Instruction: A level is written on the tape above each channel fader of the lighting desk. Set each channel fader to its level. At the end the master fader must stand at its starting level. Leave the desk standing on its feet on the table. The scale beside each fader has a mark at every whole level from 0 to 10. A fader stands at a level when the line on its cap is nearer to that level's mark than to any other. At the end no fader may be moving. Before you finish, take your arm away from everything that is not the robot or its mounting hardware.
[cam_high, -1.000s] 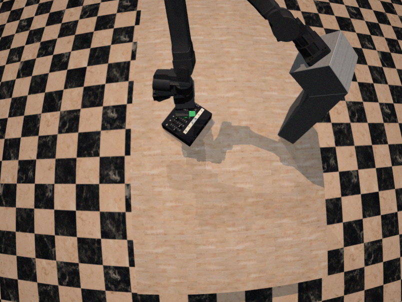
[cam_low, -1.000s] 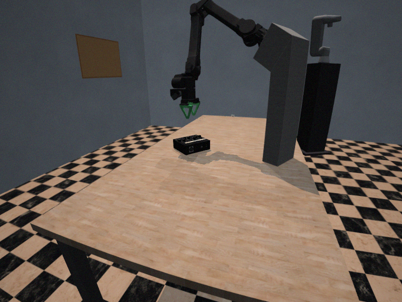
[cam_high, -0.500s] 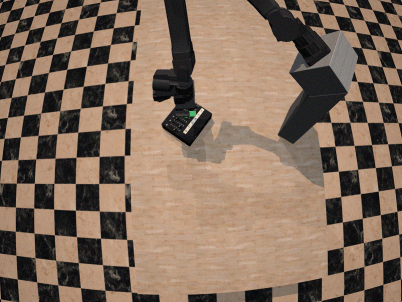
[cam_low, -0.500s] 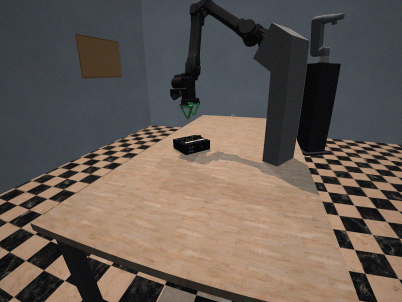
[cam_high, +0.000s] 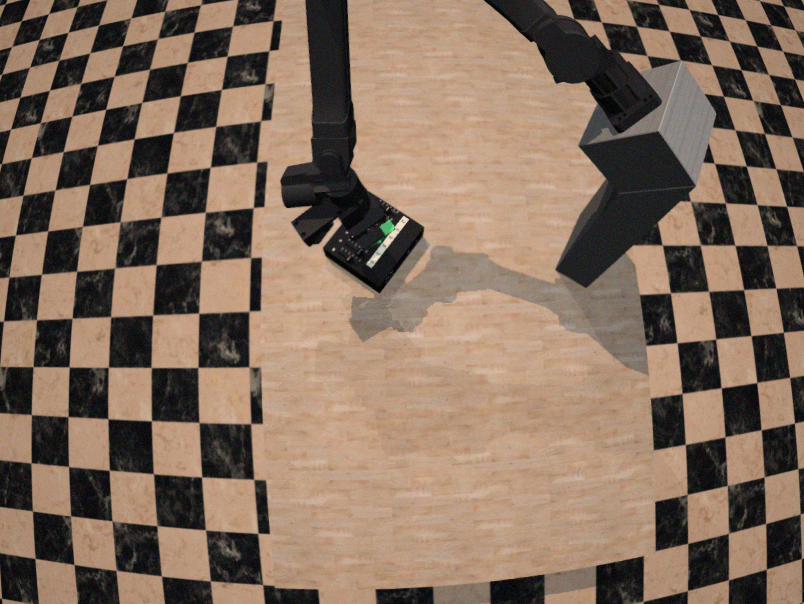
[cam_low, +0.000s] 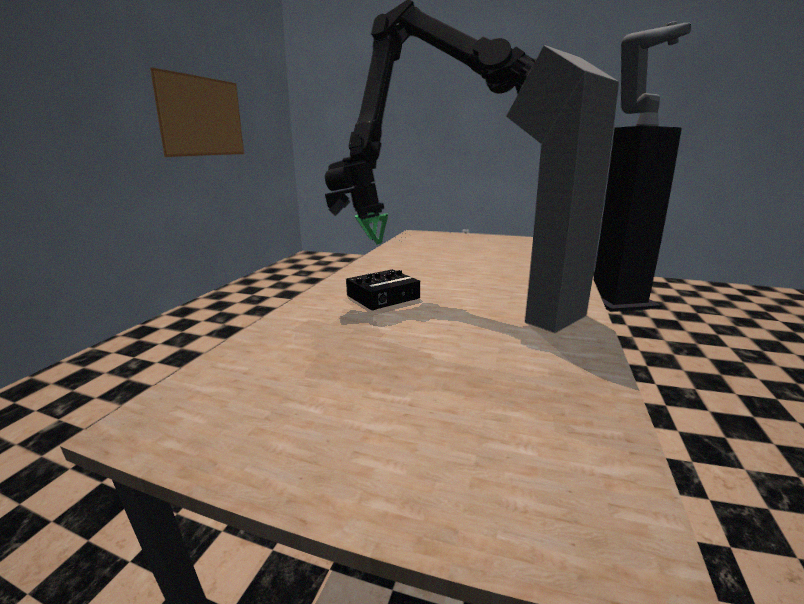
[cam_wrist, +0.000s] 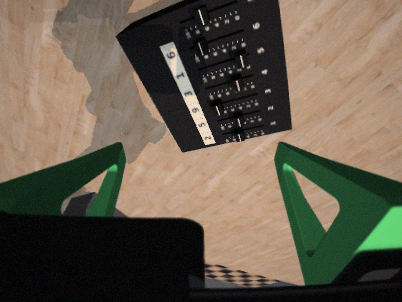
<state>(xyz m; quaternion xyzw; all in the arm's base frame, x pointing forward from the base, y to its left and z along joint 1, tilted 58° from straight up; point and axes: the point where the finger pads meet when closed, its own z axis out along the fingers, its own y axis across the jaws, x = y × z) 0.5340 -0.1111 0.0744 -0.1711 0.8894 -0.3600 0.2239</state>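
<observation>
One desk (cam_low: 383, 289), on the counter (cam_low: 402, 422) near its left edge: seven faders, one tape strip (cam_wrist: 189, 95) reading 6, 1, 3, 9, 5, 2. One end effector (cam_low: 373, 225), fingers spread wide and empty, hangs above the desk with air between. One grey pillar (cam_low: 565, 195) stands well apart to the right; broad bare wood lies on the near side.

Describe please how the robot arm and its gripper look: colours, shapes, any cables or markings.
The arm is matte black, built from slim boxy links with round joint housings, and grows out of a tall grey pillar. No cables or markings show. The gripper has a black body and two bright green fingers, each a hollow triangular frame.
</observation>
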